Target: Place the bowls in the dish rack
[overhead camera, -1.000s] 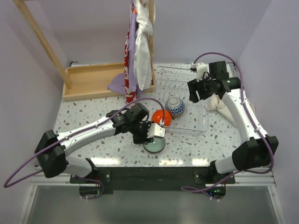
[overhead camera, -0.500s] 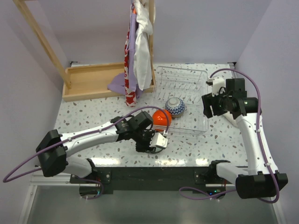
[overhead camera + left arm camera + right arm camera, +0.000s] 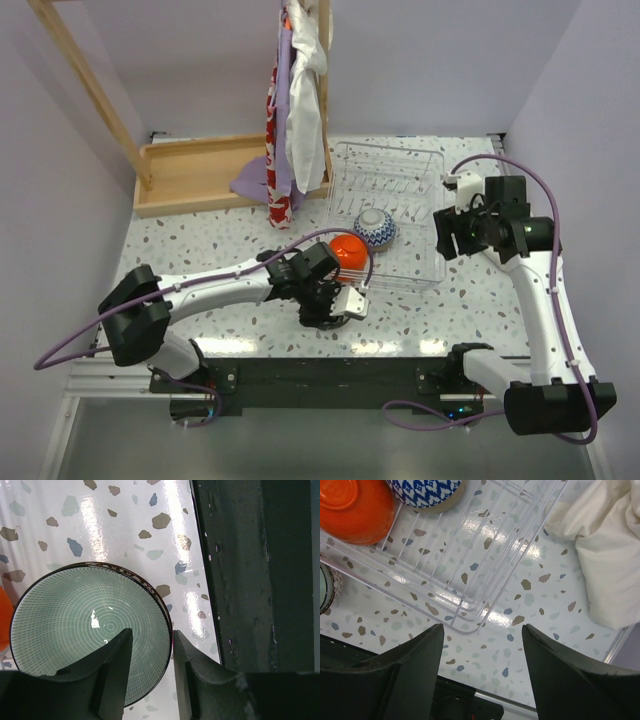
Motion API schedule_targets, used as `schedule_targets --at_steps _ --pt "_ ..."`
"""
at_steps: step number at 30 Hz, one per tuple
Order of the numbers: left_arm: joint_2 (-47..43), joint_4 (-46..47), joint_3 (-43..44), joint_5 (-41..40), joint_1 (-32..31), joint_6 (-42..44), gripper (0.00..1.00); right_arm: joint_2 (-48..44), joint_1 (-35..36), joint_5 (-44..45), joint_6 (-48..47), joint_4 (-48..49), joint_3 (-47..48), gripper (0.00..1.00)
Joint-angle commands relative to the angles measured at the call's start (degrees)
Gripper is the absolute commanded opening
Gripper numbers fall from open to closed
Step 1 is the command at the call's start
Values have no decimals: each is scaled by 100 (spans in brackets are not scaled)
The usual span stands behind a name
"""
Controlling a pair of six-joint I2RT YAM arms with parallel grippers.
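Note:
A pale mint green bowl (image 3: 90, 630) with a dark rim sits on the speckled table just in front of the dish rack (image 3: 400, 185). My left gripper (image 3: 150, 635) is open and straddles its front rim, one finger inside the bowl and one outside. In the top view the left gripper (image 3: 335, 300) covers most of that bowl. An orange-red bowl (image 3: 347, 250) and a blue-patterned bowl (image 3: 375, 228) sit in the rack's near-left part. My right gripper (image 3: 480, 635) is open and empty above the table by the rack's near right corner (image 3: 470, 570).
A wooden tray (image 3: 200, 175) lies at the back left, with cloths (image 3: 295, 110) hanging over its right end. A white cloth (image 3: 610, 565) lies right of the rack. The dark front edge of the table (image 3: 250, 580) is close beside the mint bowl.
My left gripper has come down and forward over the mint bowl, its fingers now astride the rim. My right arm has swung from over the rack's back right to beside its right edge.

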Motion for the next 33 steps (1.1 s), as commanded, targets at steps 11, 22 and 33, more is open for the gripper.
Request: schedule_targets --at_steps 11,22,33 --pt "128 -122 255 414 -30 112 21 -89 -22 -140 41 145 -206 64" --pt "-355 -1124 580 502 -21 569 0 -54 -22 -140 -11 -83 40 58" --pt "-417 -1801 1213 906 -13 991 0 332 -22 -158 -336 -593 602 55"
